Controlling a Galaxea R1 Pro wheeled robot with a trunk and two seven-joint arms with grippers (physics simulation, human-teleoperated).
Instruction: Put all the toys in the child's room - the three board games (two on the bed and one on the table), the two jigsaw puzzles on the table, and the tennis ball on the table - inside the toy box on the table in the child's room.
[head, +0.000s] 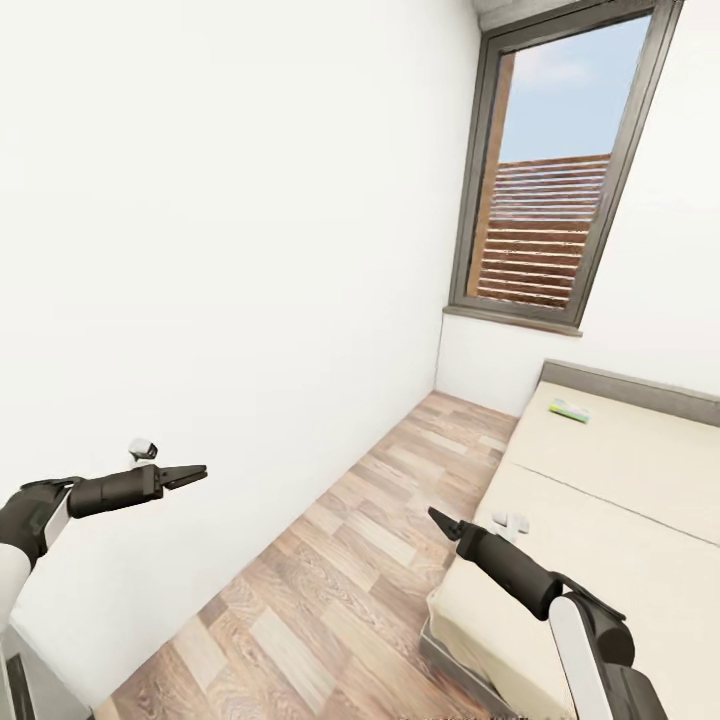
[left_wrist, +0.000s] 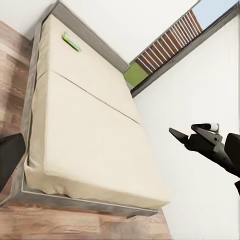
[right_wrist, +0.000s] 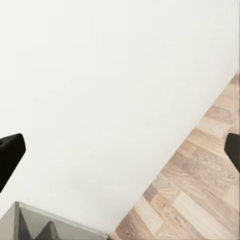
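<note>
A flat green-and-white board game (head: 568, 410) lies on the bed (head: 620, 470) near the grey headboard; it shows again as the game (left_wrist: 71, 42) on the beige mattress (left_wrist: 90, 130) in the left wrist view. My left gripper (head: 198, 471) hangs in the air by the white wall, open and empty. Over the bed's near corner my right gripper (head: 436, 515) is open and empty too, and it appears as the right gripper (left_wrist: 175, 133) in the left wrist view. Both are far from the game. The toy box, table, jigsaw puzzles and tennis ball are out of view.
A strip of wood-plank floor (head: 330, 590) runs between the white wall (head: 220, 250) and the bed towards a tall dark-framed window (head: 545, 200). A grey furniture corner (right_wrist: 30, 225) sits low by the wall behind my arms.
</note>
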